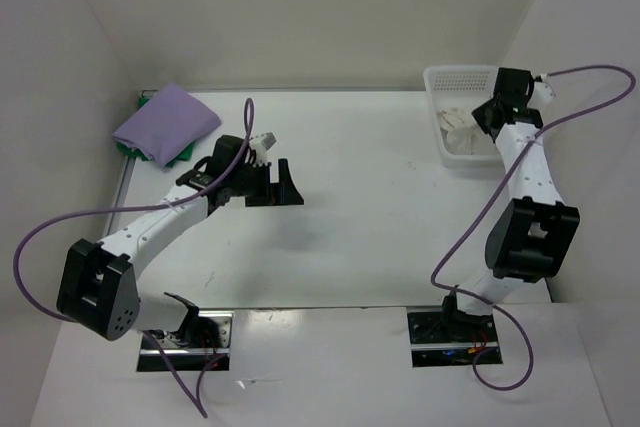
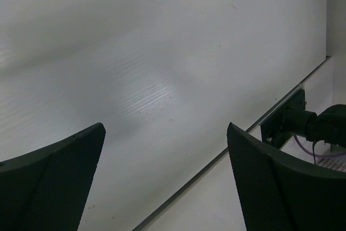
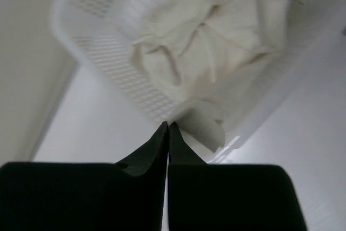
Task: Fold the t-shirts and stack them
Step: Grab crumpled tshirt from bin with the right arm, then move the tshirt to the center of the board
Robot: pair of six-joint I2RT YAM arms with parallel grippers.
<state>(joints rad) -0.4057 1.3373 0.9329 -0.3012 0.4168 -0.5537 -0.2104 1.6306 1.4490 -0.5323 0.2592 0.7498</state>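
Cream-white cloth t-shirt (image 3: 200,41) lies crumpled inside the white plastic lattice basket (image 3: 102,58) at the far right corner of the white table (image 1: 380,207). My right gripper (image 3: 167,127) hangs over the basket's near rim with its jaws pressed fully together. A flap of the cream cloth sits right at the tips, but I cannot tell whether any of it is pinched. To pick well, I judge I should lift slowly and check that the cloth follows, so the light basket does not come too. My left gripper (image 2: 165,128) hovers wide open and empty over bare table. The folded lavender-purple t-shirt (image 1: 165,122) rests on the bright green t-shirt (image 1: 128,150) at the far left corner, well apart.
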